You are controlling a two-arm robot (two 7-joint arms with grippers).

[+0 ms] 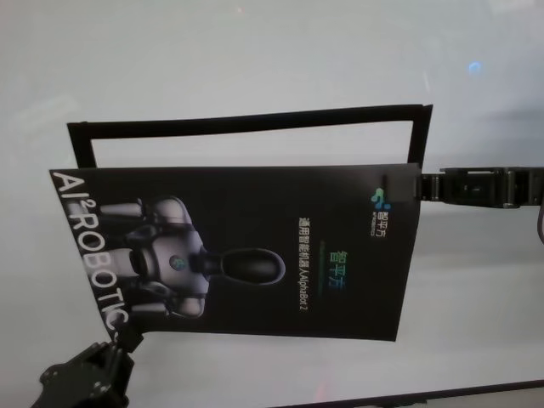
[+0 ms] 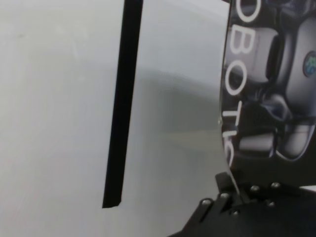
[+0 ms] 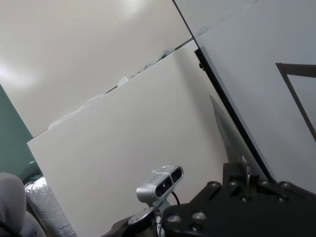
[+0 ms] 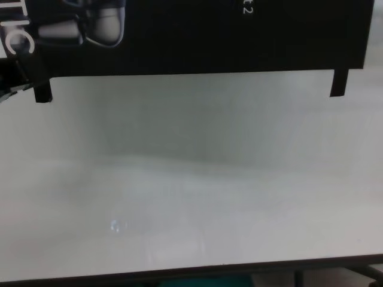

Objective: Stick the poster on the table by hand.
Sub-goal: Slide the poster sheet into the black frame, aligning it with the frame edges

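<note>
The poster [image 1: 255, 251] hangs above the table [image 1: 255, 59], pinched between left hand [image 1: 119, 340] (near corner) and right hand [image 1: 425, 185].

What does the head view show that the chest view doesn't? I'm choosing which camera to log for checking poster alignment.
Head view only: the whole poster, the black tape outline behind it, the left end effector at its near left corner and the right end effector at its far right edge. Chest view: more of the table's dark front edge. Both: the poster's lower part with the lettering, above the white tabletop.
</note>
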